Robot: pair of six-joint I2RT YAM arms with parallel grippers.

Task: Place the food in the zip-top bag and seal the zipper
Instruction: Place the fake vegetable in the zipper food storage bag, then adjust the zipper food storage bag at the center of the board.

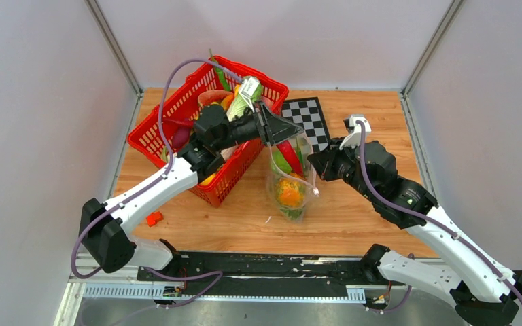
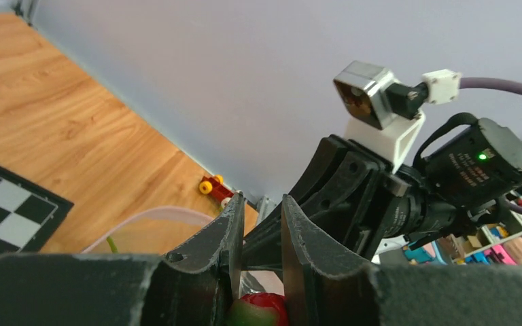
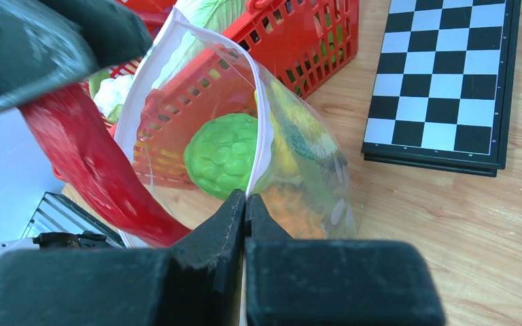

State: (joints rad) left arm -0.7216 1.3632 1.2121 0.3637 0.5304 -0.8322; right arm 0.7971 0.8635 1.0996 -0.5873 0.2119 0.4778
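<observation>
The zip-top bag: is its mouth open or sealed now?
Open: the zipper spreads in a wide loop, and the red chilli hangs at its rim.

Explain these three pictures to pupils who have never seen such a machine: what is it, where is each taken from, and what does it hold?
Two robot arms are bolted to a wooden table. One picture looks down from above; the others come from a camera on each wrist. The left pincer grips a red chilli at the mouth of a clear zip-top bag, whose rim the right pincer pinches. A red basket of toy food and a checkerboard lie on the table.
</observation>
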